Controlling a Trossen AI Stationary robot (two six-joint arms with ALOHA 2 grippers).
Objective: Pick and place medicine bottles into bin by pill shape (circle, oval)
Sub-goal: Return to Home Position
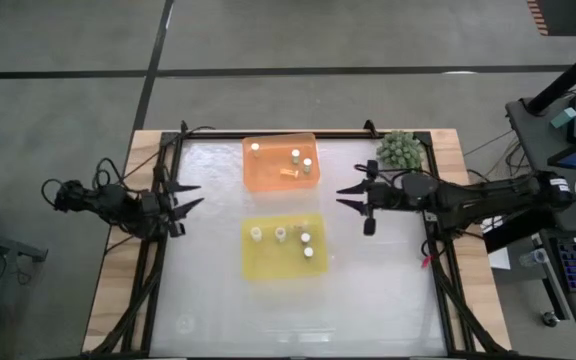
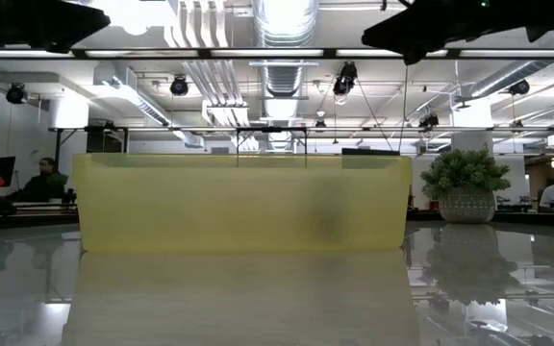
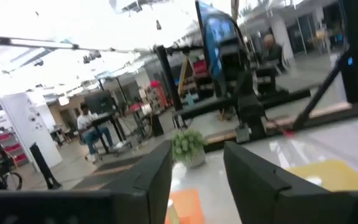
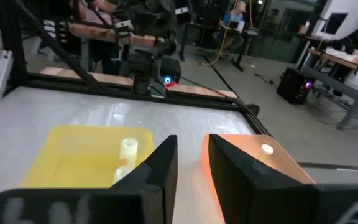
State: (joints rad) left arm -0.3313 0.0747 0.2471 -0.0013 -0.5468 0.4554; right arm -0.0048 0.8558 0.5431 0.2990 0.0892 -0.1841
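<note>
Left gripper [image 1: 196, 196] and right gripper [image 1: 340, 198] gape empty, bins [image 1: 268, 262] ahead of their fingers; a low swing could topple bottles [image 1: 281, 234].

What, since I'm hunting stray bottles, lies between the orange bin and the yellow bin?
Nothing: the high view shows only a bare strip of table between the orange bin and the yellow bin.

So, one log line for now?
bottles: in orange bin, yellow bin | left tool: open, left of bins | right tool: open, right of bins
</note>
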